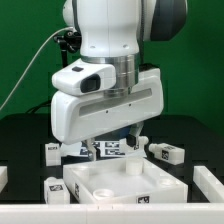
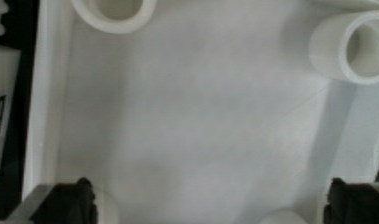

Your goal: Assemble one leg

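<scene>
Several stubby white legs with tags lie on the black table: one at the exterior view's right (image 1: 166,152), one at its left (image 1: 50,153), one at the front left (image 1: 55,191). My gripper (image 1: 110,155) hangs over the back of the large white tray-like body (image 1: 120,185), touching no leg. In the wrist view the gripper (image 2: 218,205) is open and empty, its dark fingertips (image 2: 76,200) wide apart over the body's flat surface (image 2: 186,120). Two round sockets (image 2: 355,45) of the body show there.
The marker board (image 1: 108,150) lies behind the body, partly hidden by my gripper. A further small white part (image 1: 141,143) sits by the board. White blocks stand at the far right (image 1: 210,182) and far left (image 1: 3,178) edges. A green backdrop stands behind.
</scene>
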{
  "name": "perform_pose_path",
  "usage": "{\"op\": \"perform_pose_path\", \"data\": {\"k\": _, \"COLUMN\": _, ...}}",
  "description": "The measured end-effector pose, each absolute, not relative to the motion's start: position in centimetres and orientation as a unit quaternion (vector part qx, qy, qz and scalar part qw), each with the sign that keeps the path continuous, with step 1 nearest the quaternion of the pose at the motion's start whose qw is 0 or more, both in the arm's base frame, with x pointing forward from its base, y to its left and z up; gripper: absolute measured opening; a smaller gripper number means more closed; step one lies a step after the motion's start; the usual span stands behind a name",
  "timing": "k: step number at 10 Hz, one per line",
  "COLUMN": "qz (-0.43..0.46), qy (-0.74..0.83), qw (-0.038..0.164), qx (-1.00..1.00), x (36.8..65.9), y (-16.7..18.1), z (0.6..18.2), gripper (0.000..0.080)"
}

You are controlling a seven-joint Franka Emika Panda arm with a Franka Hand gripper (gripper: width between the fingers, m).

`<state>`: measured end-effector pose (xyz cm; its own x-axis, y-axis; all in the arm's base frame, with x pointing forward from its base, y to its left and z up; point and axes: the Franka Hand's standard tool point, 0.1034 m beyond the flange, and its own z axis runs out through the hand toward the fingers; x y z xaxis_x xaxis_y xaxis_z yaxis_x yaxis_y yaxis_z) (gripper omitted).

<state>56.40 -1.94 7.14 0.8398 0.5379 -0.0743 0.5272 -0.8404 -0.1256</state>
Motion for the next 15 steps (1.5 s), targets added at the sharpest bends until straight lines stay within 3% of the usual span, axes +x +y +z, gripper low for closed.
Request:
{"op": "perform_pose_path", "data": {"k": 4, "qz": 0.022, "qy": -0.294, "qw": 0.033, "qx": -0.955, "x": 59.2, "y": -5.1, "z": 5.9, "gripper": 0.0649}}
{"op": "perform_pose_path", "data": {"k": 8, "qz": 0.037, "qy": -0.29, "qw": 0.038, "qx": -0.956, "x": 58.1, "y": -5.8, "z": 3.9, "gripper": 0.0649}}
{"op": "perform_pose_path", "data": {"k": 15, "qz": 0.045, "qy": -0.291, "qw": 0.042, "qx": -0.955, "x": 57.4, "y": -5.5, "z": 2.4, "gripper": 0.0649}}
